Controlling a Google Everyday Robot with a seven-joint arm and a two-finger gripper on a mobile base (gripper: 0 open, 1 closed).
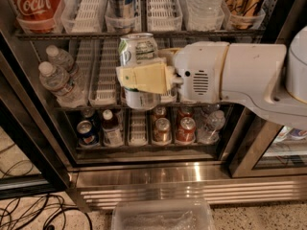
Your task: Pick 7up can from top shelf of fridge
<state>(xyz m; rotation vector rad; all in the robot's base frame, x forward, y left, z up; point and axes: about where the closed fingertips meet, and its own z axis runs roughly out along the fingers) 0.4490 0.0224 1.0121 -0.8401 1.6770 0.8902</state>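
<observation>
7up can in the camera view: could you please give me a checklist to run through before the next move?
1. Grasp: ok. The pincer is shut on the 7up can, with a yellow finger across its middle.
2. Can upright: ok, silver top up.
3. Can free of the top shelf: cannot tell; its top overlaps the rack edge in this view.
4. Water bottles on the left: ok, apart from the can.
5. Arm clear of the right door frame: cannot tell, one view only.

Black cables (29, 213) lie at left on the speckled floor (259, 218), a clear plastic bin (163, 218) nearby.
</observation>
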